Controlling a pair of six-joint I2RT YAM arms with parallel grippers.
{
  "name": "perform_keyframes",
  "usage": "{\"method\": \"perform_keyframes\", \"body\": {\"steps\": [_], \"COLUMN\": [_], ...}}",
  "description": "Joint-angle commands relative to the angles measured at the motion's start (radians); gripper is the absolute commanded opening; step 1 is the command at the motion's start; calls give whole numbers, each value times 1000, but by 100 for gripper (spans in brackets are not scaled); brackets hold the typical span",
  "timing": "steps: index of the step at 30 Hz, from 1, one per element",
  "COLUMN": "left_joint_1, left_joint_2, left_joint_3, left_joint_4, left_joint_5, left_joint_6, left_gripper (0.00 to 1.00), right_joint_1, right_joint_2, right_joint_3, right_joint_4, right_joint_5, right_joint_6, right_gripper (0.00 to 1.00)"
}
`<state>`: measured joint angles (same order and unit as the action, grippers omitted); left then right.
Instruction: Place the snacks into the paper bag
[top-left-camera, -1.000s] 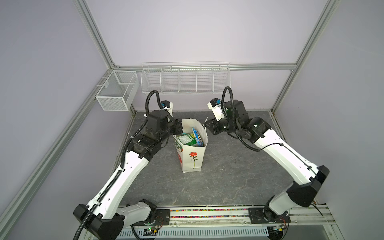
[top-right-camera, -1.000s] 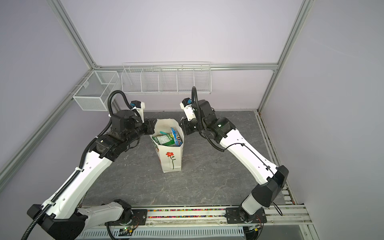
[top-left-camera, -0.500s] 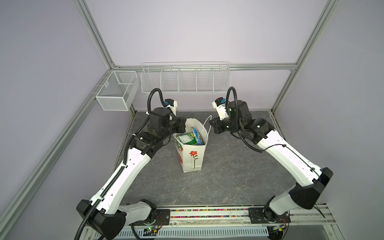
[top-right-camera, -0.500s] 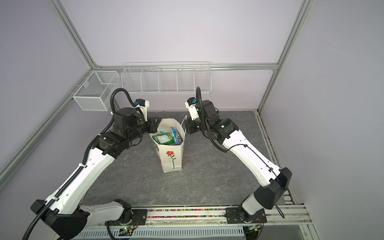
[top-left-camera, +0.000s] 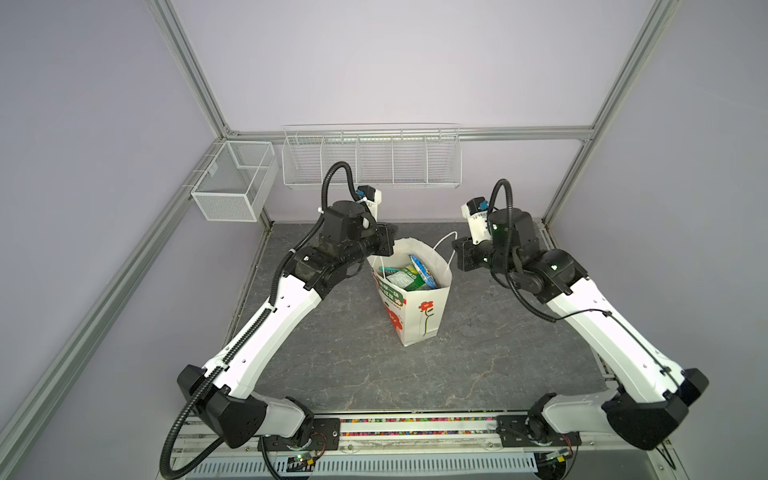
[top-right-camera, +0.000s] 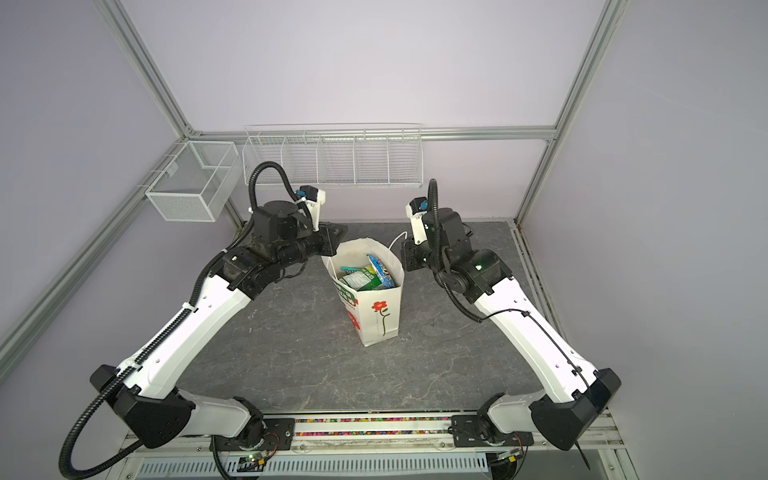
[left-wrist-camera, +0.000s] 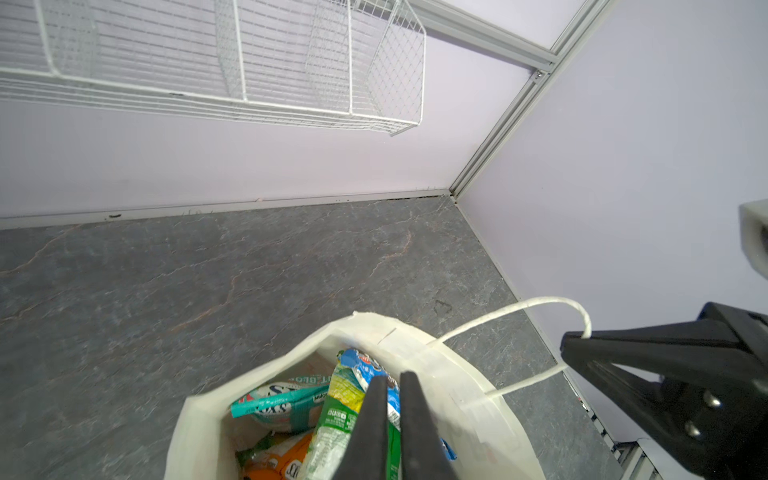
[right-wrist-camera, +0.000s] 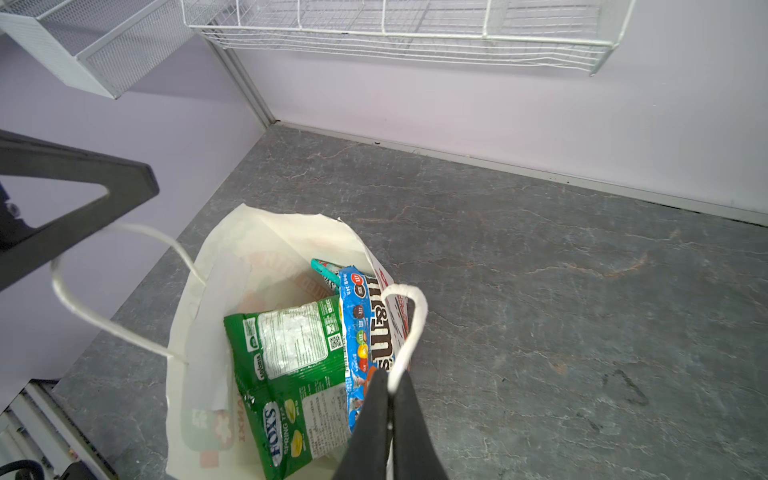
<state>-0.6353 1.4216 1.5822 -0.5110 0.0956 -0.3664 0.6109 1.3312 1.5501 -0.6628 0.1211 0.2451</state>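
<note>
The cream paper bag (top-left-camera: 419, 316) (top-right-camera: 378, 316) stands open mid-table, red flower on its front. Inside lie the snacks (top-left-camera: 409, 276): a green FOX'S packet (right-wrist-camera: 291, 374), a blue M&M's packet (right-wrist-camera: 361, 328), a teal packet (left-wrist-camera: 282, 403) and an orange one (left-wrist-camera: 282, 461). My right gripper (right-wrist-camera: 390, 390) (top-left-camera: 455, 253) is shut on one white cord handle (right-wrist-camera: 411, 324) at the bag's right. At the bag's left rim, my left gripper (left-wrist-camera: 390, 382) (top-left-camera: 390, 249) is shut; the other handle (right-wrist-camera: 83, 311) runs up to its fingers.
A long white wire basket (top-left-camera: 372, 160) hangs on the back wall and a smaller mesh basket (top-left-camera: 232, 183) on the left wall. Grey slate tabletop (top-left-camera: 478, 365) lies bare around the bag. The frame posts close in the back corners.
Both grippers and the bag have shifted to the right. The right gripper drew away from the bag's rim, pulling its cord handle out in a loose curve.
</note>
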Motion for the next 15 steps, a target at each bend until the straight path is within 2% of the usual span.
{"method": "perform_keyframes", "body": {"steps": [1,13,15], "left_joint_1": [-8,-47,-47], "left_joint_2": [31,127,112], "left_joint_3": [51,160,159], "left_joint_4": [9,-2,-4], "left_joint_5": [4,34,12], "left_joint_6": [-12,-16,-13], "left_gripper": [10,12,19], "right_joint_1": [-23,-42,-42], "right_joint_2": [-71,-179,-183], "right_joint_3": [-16,-95,-96], "right_joint_4": [71,62,61], "right_joint_5": [59,88,80], "right_joint_6": [-16,-11,-15], "right_gripper": [7,8,18]}}
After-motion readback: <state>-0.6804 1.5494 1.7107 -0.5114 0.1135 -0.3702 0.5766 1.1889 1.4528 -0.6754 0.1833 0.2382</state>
